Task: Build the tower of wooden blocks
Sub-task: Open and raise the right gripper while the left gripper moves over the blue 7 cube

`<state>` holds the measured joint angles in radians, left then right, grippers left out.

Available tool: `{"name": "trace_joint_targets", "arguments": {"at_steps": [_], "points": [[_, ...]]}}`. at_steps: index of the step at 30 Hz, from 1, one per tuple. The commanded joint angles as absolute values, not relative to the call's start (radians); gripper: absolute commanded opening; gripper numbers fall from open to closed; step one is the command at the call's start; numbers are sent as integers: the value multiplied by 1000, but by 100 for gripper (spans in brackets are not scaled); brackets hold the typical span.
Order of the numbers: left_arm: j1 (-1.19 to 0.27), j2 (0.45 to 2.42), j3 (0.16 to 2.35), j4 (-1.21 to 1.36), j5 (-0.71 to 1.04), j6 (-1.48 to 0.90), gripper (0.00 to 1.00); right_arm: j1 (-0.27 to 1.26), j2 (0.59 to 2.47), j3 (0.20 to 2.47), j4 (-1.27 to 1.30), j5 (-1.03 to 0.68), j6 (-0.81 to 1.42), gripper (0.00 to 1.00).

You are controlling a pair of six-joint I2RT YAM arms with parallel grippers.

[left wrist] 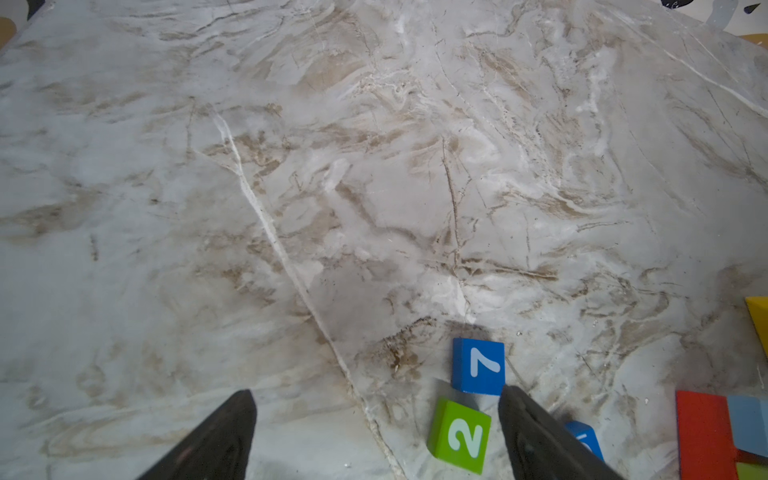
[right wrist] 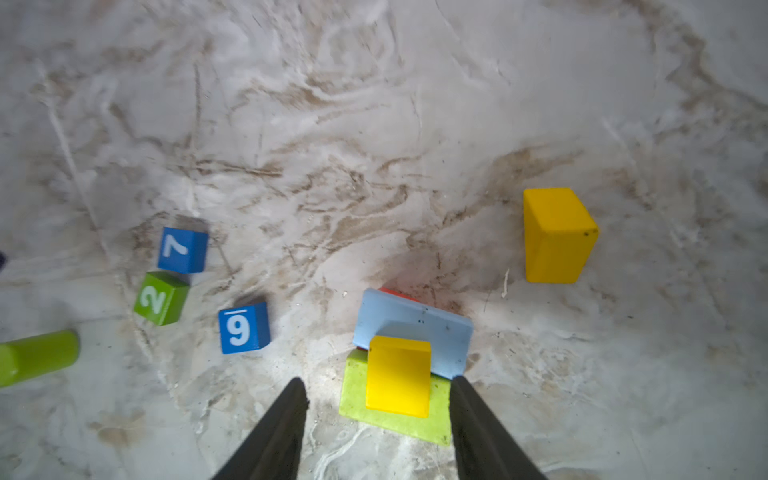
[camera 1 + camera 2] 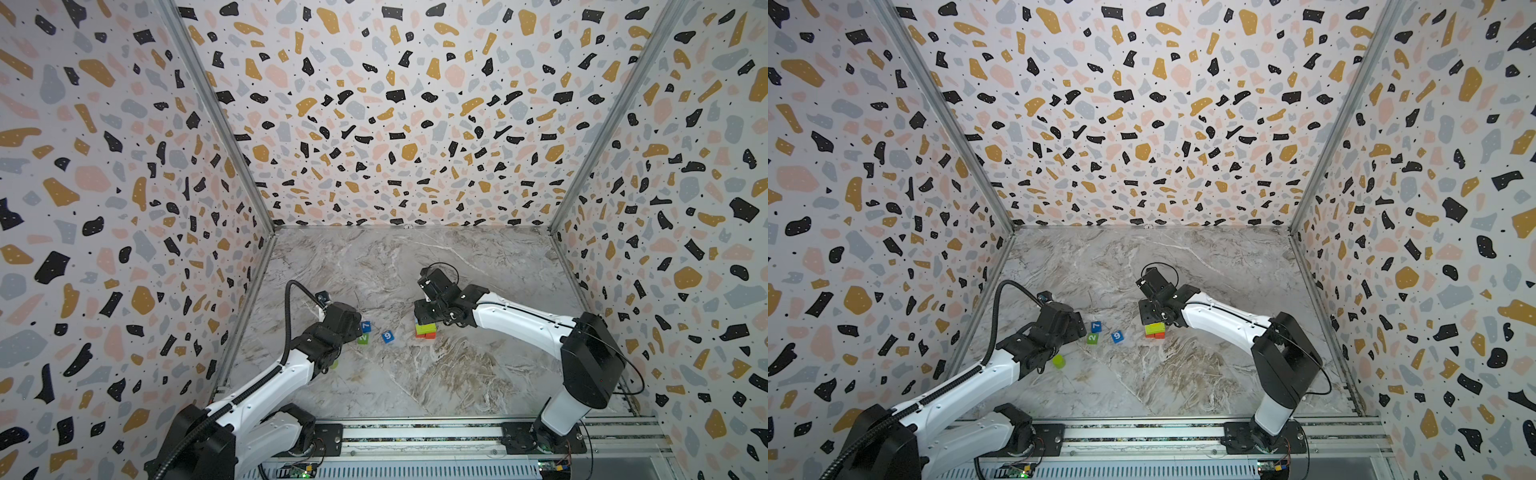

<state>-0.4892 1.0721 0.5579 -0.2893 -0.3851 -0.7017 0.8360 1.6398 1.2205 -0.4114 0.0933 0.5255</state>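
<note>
Wood block tower: stands on the marble tabletop, a little right of the middle in both top views; the right arm's wrist hides its upper part there
Layers: red brick at the base, barely showing; lime slab and light blue slab above it; top yellow cube uppermost; whether the light blue slab lies on the lime one or beside it I cannot tell
Right gripper: directly over the tower; jaws parted wider than the top yellow cube, with a gap on each side; it grips nothing
Left gripper: left of the tower, low over the tabletop; jaws spread wide and holding nothing
Blue 9 cube: the loose block closest to the tower on its left; apart from it
Blue 7 cube: further left of the tower than the 9; just off one left fingertip; contact I cannot tell
Green 2 cube: just beside the 7; lies on the tabletop between the left fingers, close to one of them
Lime cylinder: furthest left of the tower and nearer the front; beside the left arm
Loose yellow cube: on the side of the tower away from the numbered cubes; near it but apart
</note>
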Motion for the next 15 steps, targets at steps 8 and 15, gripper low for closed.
{"name": "trace_joint_targets", "arguments": {"at_steps": [8, 15], "points": [[-492, 1151, 662, -348, -331, -634, 88, 757, 1374, 1041, -219, -37, 433, 66], [-494, 1248, 705, -336, -295, -621, 66, 713, 1270, 946, -170, -73, 413, 68]]}}
